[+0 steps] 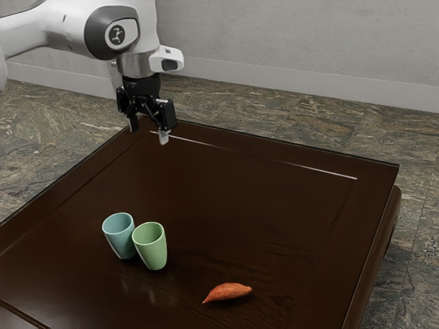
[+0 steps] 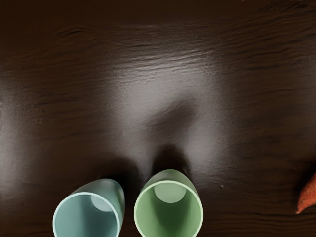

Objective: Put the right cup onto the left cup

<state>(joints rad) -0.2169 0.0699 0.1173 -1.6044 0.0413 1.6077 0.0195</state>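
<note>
We position our fingers (image 1: 163, 137) apart, above the surface (image 1: 240, 205). The green cup (image 1: 151, 253) stands upright, just beside the blue cup (image 1: 119, 236); the sweet potato (image 1: 228, 293) lies near the green cup.

Blue cup (image 2: 86, 217), green cup (image 2: 168, 212) and sweet potato (image 2: 308, 196) partly outside the wrist view

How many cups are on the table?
2. The blue cup and the green cup stand upright, side by side. The orange sweet potato lies nearer the green one.
</note>
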